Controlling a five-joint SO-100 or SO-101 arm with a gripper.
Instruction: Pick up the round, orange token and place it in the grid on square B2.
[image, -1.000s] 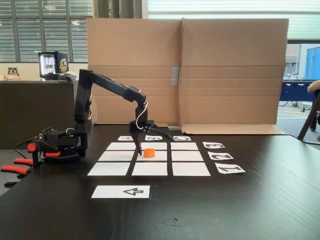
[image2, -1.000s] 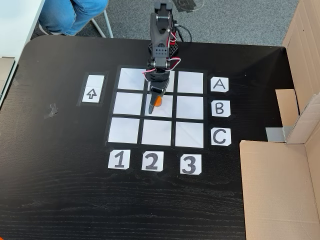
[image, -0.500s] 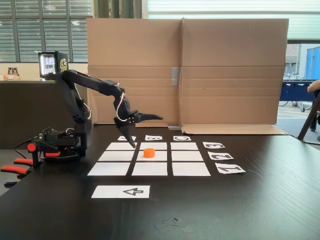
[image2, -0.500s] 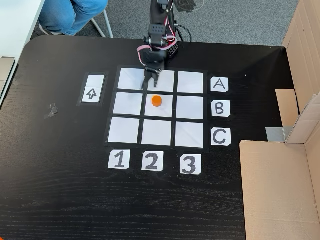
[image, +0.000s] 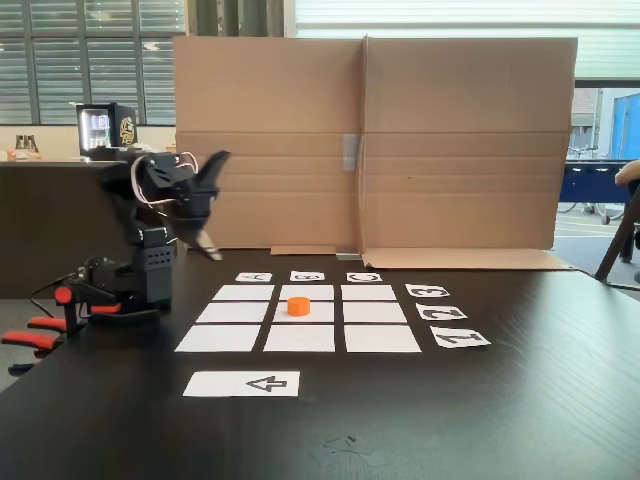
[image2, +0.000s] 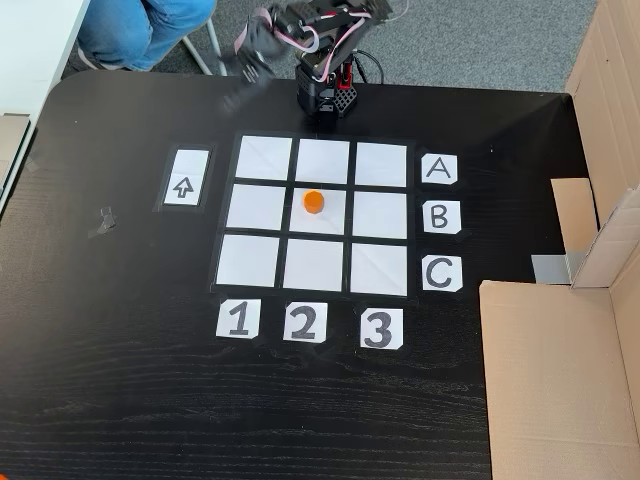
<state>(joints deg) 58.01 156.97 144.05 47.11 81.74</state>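
The token (image2: 314, 201) sits on square B2 (image2: 320, 222) at frame centre, so placing looks done; the blurred hand (image2: 245, 62), upper left, holds nothing, its opening unclear.

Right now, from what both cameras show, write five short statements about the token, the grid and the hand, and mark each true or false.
1. The orange token rests on the centre square B2 of the grid. True.
2. The hand holds the token. False: the hand is up near the arm's base, blurred, away from the grid, and the token sits alone on the paper.
3. The arrow strip lies outside the grid, on the side away from the A, B, C cards. True.
4. The token overlaps the gap between two squares. False: it lies wholly inside one square.
5. The number cards sit along the grid edge nearest the arm's base. False: they sit along the opposite edge.
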